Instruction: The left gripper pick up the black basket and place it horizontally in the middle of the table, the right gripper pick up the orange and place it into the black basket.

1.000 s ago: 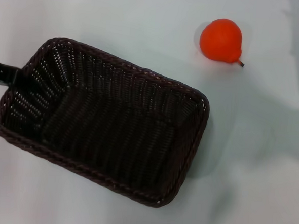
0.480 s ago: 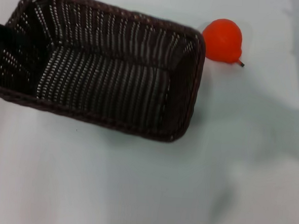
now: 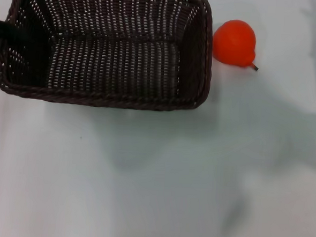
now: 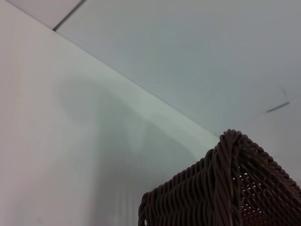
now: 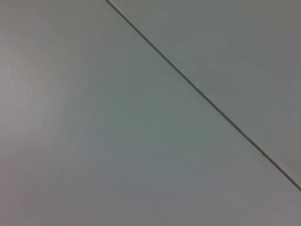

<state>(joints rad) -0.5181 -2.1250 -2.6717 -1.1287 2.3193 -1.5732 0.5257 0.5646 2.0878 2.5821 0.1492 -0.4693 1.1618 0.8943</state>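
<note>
The black basket point(image 3: 103, 45), level at the table's point(image 3: 154, 177) far left, is held at its left rim by the left gripper point(image 3: 1, 31); the fingers are closed on the rim. Centring is judged pending. The orange point(image 3: 234, 42) lies just beside it.

Only the left hand point(image 3: 1, 33) shows — a slim, matte black piece.
</note>
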